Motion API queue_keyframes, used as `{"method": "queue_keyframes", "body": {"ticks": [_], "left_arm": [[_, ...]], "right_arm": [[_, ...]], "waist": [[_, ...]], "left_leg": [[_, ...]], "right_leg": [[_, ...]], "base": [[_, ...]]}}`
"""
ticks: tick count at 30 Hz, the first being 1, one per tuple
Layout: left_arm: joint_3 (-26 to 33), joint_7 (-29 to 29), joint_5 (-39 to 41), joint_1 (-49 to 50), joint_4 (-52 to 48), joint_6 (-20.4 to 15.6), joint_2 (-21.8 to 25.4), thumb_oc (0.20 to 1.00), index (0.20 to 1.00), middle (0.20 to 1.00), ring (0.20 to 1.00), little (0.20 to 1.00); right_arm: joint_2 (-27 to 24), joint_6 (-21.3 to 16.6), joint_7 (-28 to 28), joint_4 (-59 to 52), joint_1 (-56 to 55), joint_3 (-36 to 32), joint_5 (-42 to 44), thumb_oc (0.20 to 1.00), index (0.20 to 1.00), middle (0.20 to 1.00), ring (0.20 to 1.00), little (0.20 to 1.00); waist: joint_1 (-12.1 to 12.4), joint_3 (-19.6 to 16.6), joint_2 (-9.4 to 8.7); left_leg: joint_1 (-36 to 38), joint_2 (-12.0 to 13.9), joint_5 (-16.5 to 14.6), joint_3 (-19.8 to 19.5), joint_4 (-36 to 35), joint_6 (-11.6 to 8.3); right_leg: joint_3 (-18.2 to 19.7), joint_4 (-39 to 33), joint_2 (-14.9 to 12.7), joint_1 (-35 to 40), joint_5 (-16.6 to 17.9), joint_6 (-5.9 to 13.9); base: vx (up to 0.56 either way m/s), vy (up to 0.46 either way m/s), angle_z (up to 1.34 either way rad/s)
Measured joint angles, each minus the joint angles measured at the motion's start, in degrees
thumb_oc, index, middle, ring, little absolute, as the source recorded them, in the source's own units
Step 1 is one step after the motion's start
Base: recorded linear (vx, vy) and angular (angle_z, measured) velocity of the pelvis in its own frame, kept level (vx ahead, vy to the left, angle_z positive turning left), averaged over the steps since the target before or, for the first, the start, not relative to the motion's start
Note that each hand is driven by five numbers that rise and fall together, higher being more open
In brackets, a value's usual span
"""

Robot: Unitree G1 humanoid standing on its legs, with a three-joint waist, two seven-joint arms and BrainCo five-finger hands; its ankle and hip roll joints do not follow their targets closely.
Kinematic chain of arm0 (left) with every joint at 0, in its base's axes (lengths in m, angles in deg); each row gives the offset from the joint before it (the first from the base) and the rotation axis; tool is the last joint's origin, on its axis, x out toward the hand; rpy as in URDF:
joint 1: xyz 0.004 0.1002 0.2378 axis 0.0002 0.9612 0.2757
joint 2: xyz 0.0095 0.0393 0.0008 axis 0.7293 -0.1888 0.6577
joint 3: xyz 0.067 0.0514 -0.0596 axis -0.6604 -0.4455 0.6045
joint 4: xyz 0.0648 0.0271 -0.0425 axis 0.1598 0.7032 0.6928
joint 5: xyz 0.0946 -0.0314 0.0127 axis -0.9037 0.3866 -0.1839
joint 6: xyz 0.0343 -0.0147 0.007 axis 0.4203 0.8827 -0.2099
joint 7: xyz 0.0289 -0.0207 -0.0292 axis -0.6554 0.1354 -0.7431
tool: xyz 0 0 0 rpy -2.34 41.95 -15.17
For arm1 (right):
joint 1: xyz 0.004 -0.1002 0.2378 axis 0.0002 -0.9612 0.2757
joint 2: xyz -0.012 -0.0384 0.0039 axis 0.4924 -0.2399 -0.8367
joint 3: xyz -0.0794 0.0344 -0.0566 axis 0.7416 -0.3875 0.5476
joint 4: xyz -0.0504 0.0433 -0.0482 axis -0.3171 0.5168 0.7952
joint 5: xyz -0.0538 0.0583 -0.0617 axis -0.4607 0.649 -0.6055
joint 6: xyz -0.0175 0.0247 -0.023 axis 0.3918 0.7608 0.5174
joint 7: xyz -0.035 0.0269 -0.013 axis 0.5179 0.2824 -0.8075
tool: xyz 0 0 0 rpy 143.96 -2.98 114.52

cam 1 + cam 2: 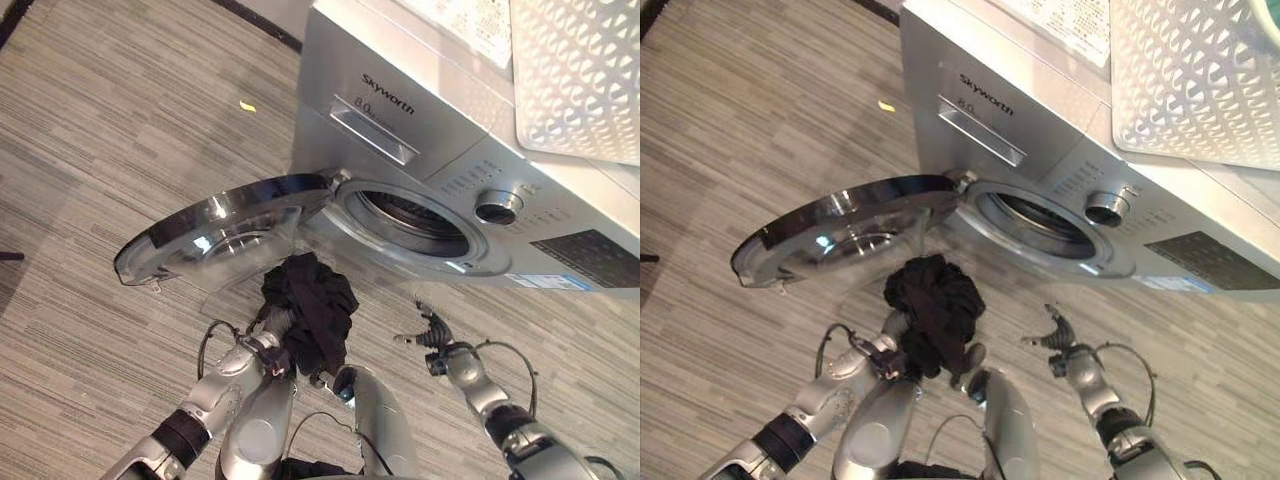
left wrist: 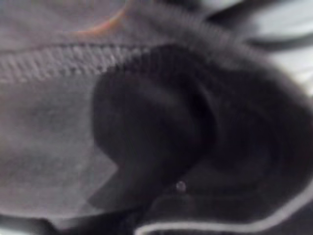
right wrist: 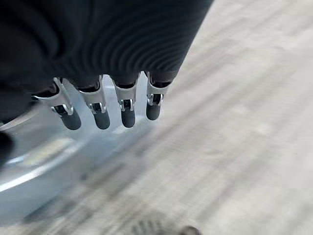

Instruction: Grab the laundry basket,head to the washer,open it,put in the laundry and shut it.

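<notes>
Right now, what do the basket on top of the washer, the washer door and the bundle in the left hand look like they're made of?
Basket: white moulded plastic, judging by its regular perforated pattern. Door: probably glass in a chrome-look ring; it mirrors light sharply. Bundle: black fabric, matte and crumpled in soft folds, gripped by the left hand.

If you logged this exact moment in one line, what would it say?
washer: door open | left hand: shut on dark laundry, below door | right hand: open, empty | basket: on washer
</notes>
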Motion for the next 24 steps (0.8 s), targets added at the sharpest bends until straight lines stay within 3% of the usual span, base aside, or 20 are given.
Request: {"method": "queue_keyframes", "body": {"ticks": [2,4,6,10,11,14,17,24], "left_arm": [[0.03,-0.60,0.01,-0.64,0.28,-0.10,-1.10,0.200,0.200,0.200,0.200,0.200],[-0.05,-1.98,0.04,-1.57,0.78,-0.08,-1.22,0.200,0.200,0.200,0.200,0.200],[-0.64,-2.92,0.22,-3.59,1.69,-0.09,-1.49,0.200,0.200,0.200,0.200,0.200],[-1.60,-4.42,0.88,-9.51,4.27,-0.19,-3.70,0.200,0.200,0.200,0.200,0.200],[-1.62,-4.57,1.28,-11.06,4.65,-0.30,-4.29,0.200,0.200,0.200,0.200,0.200],[-1.56,-5.26,2.51,-11.29,4.61,-0.92,-4.43,0.200,0.200,0.200,0.200,0.200],[-1.45,-5.90,3.69,-11.42,4.68,-1.91,-4.71,0.200,0.200,0.200,0.200,0.200],[0.75,-9.37,5.68,-14.45,7.68,-3.80,-7.09,0.200,0.200,0.200,0.200,0.200]], "right_arm": [[0.40,-0.16,-0.12,0.94,-1.41,-2.10,2.31,1.000,1.000,1.000,1.000,1.000],[1.46,-0.69,-0.38,0.94,-1.94,-8.50,7.29,1.000,1.000,1.000,1.000,1.000],[2.70,-2.19,-1.45,1.60,-2.05,-16.66,15.53,1.000,1.000,1.000,1.000,1.000],[2.28,-4.05,-0.31,10.34,1.20,-25.97,36.06,1.000,1.000,1.000,1.000,1.000],[1.64,-4.15,0.31,10.47,1.13,-26.06,44.02,1.000,1.000,1.000,1.000,1.000],[1.39,-4.17,1.83,10.02,1.80,-24.17,49.84,1.000,1.000,1.000,1.000,1.000],[1.69,-4.05,2.67,8.99,2.16,-20.09,50.28,1.000,1.000,1.000,1.000,1.000],[2.20,-3.71,3.98,10.24,2.66,-18.29,50.17,1.000,1.000,1.000,1.000,1.000]], "waist": [[-1.22,0.26,-0.59],[-1.93,0.53,-1.22],[-3.03,0.52,-1.30],[-4.05,0.46,-1.38],[-4.54,0.42,-1.43],[-4.53,0.39,-1.49],[-4.62,0.38,-1.50],[-5.88,0.35,-1.55]], "left_leg": [[0.00,0.43,0.04,-0.24,-0.72,0.05],[-0.03,0.81,0.04,-0.13,-0.76,0.05],[-0.01,0.92,0.04,-0.12,-0.77,0.06],[0.19,1.11,0.04,0.15,-0.53,0.06],[0.03,1.44,0.03,0.19,-0.47,0.06],[-1.17,1.43,-0.10,0.49,0.68,0.27],[-3.06,1.72,-0.15,0.82,1.26,0.25],[-4.93,2.01,-0.04,1.93,0.10,0.09]], "right_leg": [[-0.19,-0.80,0.40,-0.13,0.10,-0.22],[0.15,-1.33,0.91,0.04,0.31,-0.43],[0.31,-1.53,1.06,-0.01,0.37,-0.52],[1.41,-1.65,1.41,-0.03,0.74,-0.61],[1.61,-1.92,1.74,-0.19,1.15,-0.77],[2.82,-1.63,2.04,-1.74,1.32,-0.87],[3.67,-1.35,2.45,-3.86,1.78,-0.95],[4.41,-0.91,2.35,-6.76,2.53,-0.53]], "base": [[0.00,-0.016,0.02],[0.00,-0.005,-0.10],[-0.01,0.013,-0.10],[-0.01,0.029,-0.13],[-0.04,0.059,-0.14],[-0.02,0.020,-0.21],[0.00,-0.014,-0.16],[0.01,-0.036,-0.06]]}}
